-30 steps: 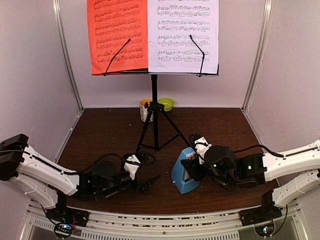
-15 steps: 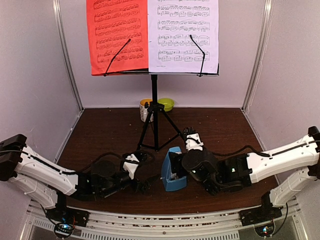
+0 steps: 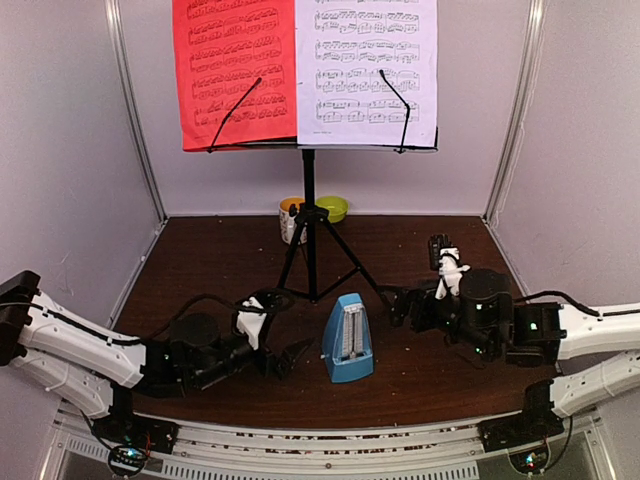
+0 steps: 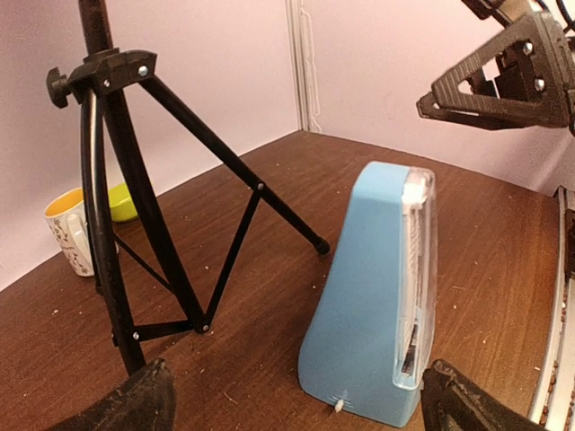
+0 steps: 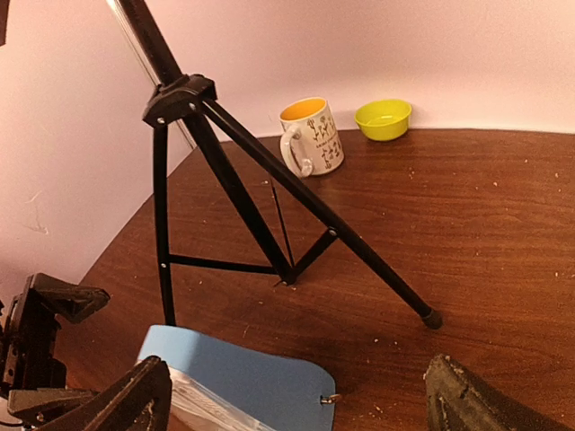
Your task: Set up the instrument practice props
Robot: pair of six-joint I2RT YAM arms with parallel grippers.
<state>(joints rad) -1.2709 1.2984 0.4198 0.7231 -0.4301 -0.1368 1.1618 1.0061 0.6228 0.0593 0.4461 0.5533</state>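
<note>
The black tripod music stand (image 3: 309, 215) stands at the middle back. Its desk holds a red page (image 3: 235, 70) and a pale lilac-white page (image 3: 366, 70) under two wire arms. The light-blue metronome (image 3: 347, 340) stands upright on the table in front of the tripod, touched by neither gripper. My left gripper (image 3: 288, 358) is open and low, just left of it. My right gripper (image 3: 400, 304) is open and empty to its right. In the left wrist view the metronome (image 4: 377, 305) stands between my open fingers; the right wrist view shows its side (image 5: 252, 382).
A white-and-orange mug (image 3: 291, 220) and a small green bowl (image 3: 332, 208) sit at the back wall behind the tripod. The tripod legs (image 5: 359, 242) spread across the middle of the brown table (image 3: 450, 250). Pale walls close in on three sides.
The right gripper carried the metronome to the left, let go of it and drew back to the right. The metronome now stands free. The left gripper has shifted slightly.
</note>
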